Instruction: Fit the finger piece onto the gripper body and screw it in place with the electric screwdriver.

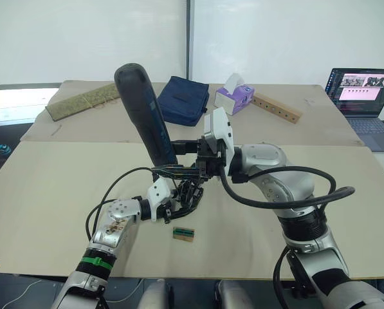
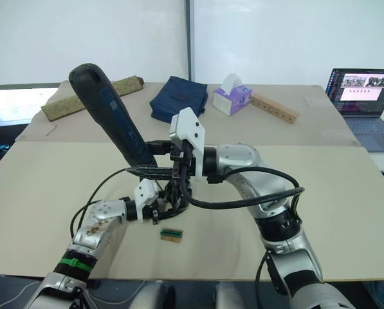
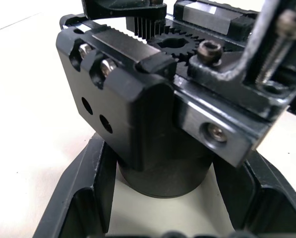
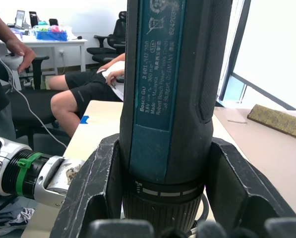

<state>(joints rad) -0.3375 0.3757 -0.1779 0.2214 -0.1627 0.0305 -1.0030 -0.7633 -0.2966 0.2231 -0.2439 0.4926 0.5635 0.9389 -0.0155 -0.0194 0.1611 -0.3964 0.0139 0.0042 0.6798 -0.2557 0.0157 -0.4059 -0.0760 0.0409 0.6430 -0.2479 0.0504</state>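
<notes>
The electric screwdriver [image 1: 143,112] is a thick black and blue cylinder leaning up and to the left over the table's middle. My right gripper [image 1: 170,170] is shut around its lower end, the fingers [image 4: 95,183] clasping both sides. Its thin metal bit [image 3: 274,49] points down onto the top of the gripper body [image 3: 138,114], a chunky black block with screws, gear teeth and a round base. My left gripper [image 1: 175,207] is shut on that base just above the table. I cannot tell the finger piece apart from the body.
A small tan block with a green top [image 1: 183,233] lies just in front of the grippers. At the back are a navy pouch [image 1: 182,100], a tissue box [image 1: 233,96], a wooden bar with holes [image 1: 276,107], a woven mat [image 1: 82,102] and a laptop [image 1: 364,96].
</notes>
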